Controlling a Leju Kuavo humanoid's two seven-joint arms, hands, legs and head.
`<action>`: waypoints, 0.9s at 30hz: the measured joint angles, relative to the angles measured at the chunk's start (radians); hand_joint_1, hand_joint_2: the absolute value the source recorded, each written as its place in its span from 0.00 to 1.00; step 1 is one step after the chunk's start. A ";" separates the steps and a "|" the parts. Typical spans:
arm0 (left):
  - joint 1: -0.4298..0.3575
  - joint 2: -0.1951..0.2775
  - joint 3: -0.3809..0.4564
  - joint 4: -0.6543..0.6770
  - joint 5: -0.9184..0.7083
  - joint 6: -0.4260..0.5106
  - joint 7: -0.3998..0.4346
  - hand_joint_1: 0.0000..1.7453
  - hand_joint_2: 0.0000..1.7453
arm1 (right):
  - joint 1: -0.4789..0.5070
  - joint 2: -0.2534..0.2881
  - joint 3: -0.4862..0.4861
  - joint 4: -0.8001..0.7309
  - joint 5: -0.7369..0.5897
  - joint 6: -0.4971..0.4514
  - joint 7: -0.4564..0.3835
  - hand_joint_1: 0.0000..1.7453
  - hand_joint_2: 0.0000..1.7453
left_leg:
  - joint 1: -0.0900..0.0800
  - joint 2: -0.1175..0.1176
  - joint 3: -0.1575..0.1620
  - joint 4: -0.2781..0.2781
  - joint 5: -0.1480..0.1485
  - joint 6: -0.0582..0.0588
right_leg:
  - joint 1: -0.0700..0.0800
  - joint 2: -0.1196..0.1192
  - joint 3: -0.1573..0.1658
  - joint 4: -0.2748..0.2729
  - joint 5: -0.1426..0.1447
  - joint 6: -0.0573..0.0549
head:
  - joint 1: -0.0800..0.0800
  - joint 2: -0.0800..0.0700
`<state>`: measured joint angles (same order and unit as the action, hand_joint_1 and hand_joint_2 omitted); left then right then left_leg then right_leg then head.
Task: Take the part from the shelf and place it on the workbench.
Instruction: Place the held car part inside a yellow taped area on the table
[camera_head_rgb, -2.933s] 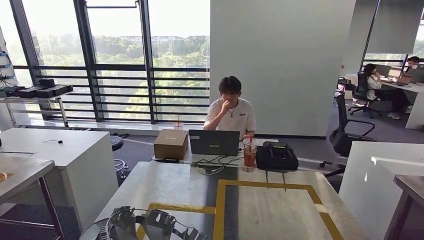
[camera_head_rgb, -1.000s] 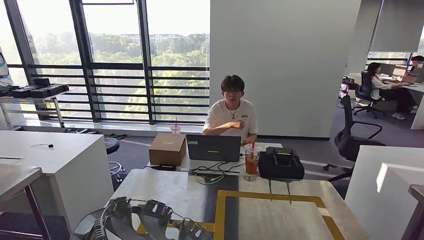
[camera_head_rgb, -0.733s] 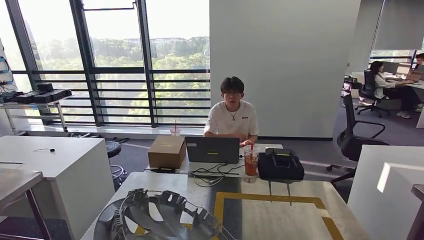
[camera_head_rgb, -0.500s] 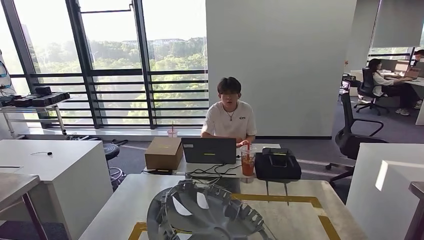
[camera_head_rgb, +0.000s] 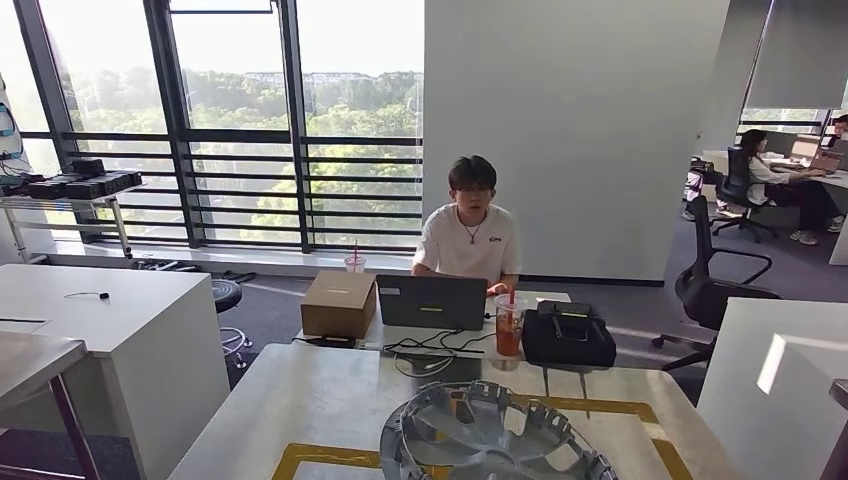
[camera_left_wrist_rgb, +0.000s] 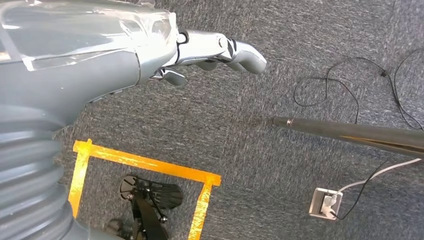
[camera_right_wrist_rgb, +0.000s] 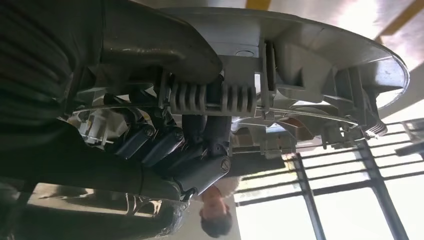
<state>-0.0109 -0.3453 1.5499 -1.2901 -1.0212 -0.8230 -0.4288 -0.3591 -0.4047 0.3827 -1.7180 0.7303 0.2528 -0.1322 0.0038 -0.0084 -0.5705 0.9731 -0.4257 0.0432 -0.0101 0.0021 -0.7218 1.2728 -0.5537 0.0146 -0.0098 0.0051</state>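
Note:
The part (camera_head_rgb: 490, 435) is a round grey wheel cover with clips all round its rim. In the head view it is low in the middle, over the grey workbench (camera_head_rgb: 310, 390) and its yellow tape outline (camera_head_rgb: 330, 455). Whether it touches the top I cannot tell. The right wrist view shows my right hand (camera_right_wrist_rgb: 165, 145) gripping the part (camera_right_wrist_rgb: 310, 55) at its rim, dark fingers curled over the clips. My left hand (camera_left_wrist_rgb: 220, 50) hangs over grey carpet, fingers stretched out, holding nothing.
Past the workbench's far edge a person (camera_head_rgb: 470, 235) sits at a laptop (camera_head_rgb: 430, 302), with a cardboard box (camera_head_rgb: 340, 303), a drink cup (camera_head_rgb: 509, 325) and a black bag (camera_head_rgb: 568, 338). White tables stand left (camera_head_rgb: 110, 300) and right (camera_head_rgb: 780, 370).
The part has travelled from the lower left of the head view rightward to the middle over the workbench. The camera has shifted slightly as I moved.

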 joint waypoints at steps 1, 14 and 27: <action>0.000 0.000 0.000 0.000 -0.008 -0.002 -0.006 0.00 1.00 | 0.005 -0.006 -0.008 0.036 0.027 0.000 0.015 0.96 1.00 | 0.000 -0.002 0.000 0.001 -0.001 0.000 | -0.001 0.000 -0.009 0.011 0.003 0.007 | 0.001 0.000; -0.001 0.001 0.000 0.002 -0.042 -0.019 -0.036 0.00 1.00 | -0.072 -0.024 -0.045 0.453 0.251 -0.016 -0.082 0.96 1.00 | 0.000 0.001 -0.109 0.242 -0.137 -0.047 | -0.014 0.002 0.135 -0.287 0.123 -0.020 | -0.004 0.000; -0.002 0.002 0.000 0.008 -0.051 -0.020 -0.045 0.00 1.00 | -0.174 -0.022 0.003 0.685 0.269 -0.033 -0.137 0.96 1.00 | -0.007 0.006 -0.018 0.028 -0.019 -0.022 | 0.000 0.005 0.142 -0.288 0.119 -0.008 | -0.005 0.000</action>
<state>-0.0132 -0.3433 1.5499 -1.2825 -1.0727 -0.8427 -0.4736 -0.5331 -0.4264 0.3858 -1.0334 0.9995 0.2196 -0.2689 -0.0032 -0.0024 -0.5880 1.0012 -0.4446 0.0209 -0.0101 0.0068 -0.5795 0.9851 -0.4349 0.0063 -0.0148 0.0052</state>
